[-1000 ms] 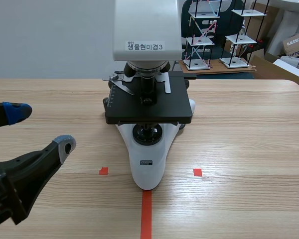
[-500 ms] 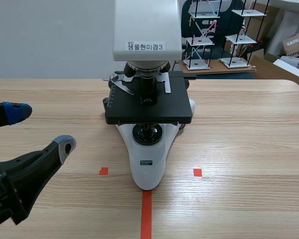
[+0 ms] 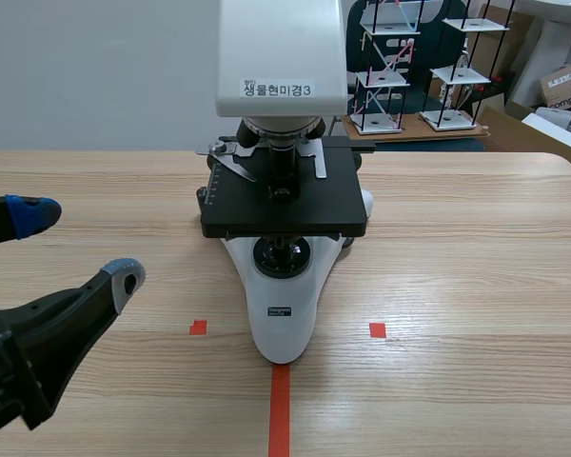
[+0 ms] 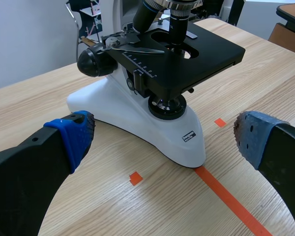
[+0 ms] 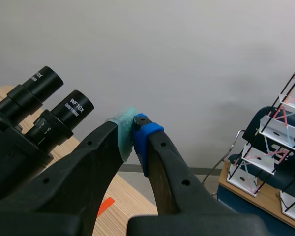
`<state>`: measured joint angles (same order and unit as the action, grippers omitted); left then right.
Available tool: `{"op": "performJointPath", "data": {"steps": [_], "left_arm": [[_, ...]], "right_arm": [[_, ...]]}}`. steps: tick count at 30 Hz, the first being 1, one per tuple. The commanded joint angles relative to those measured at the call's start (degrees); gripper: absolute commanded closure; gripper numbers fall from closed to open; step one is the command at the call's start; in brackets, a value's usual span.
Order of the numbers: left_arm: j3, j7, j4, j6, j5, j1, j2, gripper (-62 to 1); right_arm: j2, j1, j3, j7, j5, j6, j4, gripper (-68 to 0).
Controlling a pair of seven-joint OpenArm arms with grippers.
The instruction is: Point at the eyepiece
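Observation:
A white microscope (image 3: 282,286) with a black stage (image 3: 284,195) stands at the table's middle; its eyepieces are cut off in the scene view. My left gripper (image 3: 71,246) hangs open low at the left, its fingers well apart, and the microscope's base (image 4: 152,130) lies ahead of it. In the right wrist view two black eyepieces (image 5: 64,114) sit just beside my right gripper (image 5: 133,132), which is raised and shut on nothing, its pads pressed together close to the nearer eyepiece. Whether they touch it I cannot tell. The right arm does not show in the scene view.
Orange-red tape marks (image 3: 280,409) lie in front of the microscope. Behind the table's far right edge stand wire-frame models (image 3: 390,67) and cardboard boxes (image 3: 566,86). A plain wall rises beyond the eyepieces.

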<state>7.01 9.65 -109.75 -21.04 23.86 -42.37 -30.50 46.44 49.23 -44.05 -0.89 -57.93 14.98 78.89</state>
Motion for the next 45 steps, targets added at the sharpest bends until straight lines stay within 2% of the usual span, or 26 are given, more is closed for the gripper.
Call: {"op": "performJointPath", "data": {"steps": [1,3,6,8,11,15,45], "left_arm": [[0.1,0.9,-0.7,0.3,0.4,-0.3,0.0,-59.6],[0.1,0.8,-0.7,0.3,0.4,-0.3,0.0,-59.6],[0.1,0.8,-0.7,0.3,0.4,-0.3,0.0,-59.6],[0.1,0.8,-0.7,0.3,0.4,-0.3,0.0,-59.6],[0.1,0.8,-0.7,0.3,0.4,-0.3,0.0,-59.6],[0.1,0.8,-0.7,0.3,0.4,-0.3,0.0,-59.6],[0.1,0.8,-0.7,0.3,0.4,-0.3,0.0,-59.6]], "right_arm": [[0.3,0.4,1.2,-0.3,-0.4,-0.2,0.9,-0.1],[-0.6,0.4,0.9,-2.2,-0.4,-0.1,0.7,-0.1],[-1.5,0.5,0.2,-3.4,-0.4,2.5,0.6,-0.1],[-2.1,0.4,0.0,-5.1,-0.5,2.8,0.6,-0.2],[-2.3,0.5,-0.4,-5.4,-0.9,2.9,0.5,-0.1],[-2.3,0.4,-0.7,-5.9,-0.9,5.5,0.5,-0.1],[-2.3,0.3,-0.7,-5.0,-0.8,5.4,0.5,-0.1]]}}
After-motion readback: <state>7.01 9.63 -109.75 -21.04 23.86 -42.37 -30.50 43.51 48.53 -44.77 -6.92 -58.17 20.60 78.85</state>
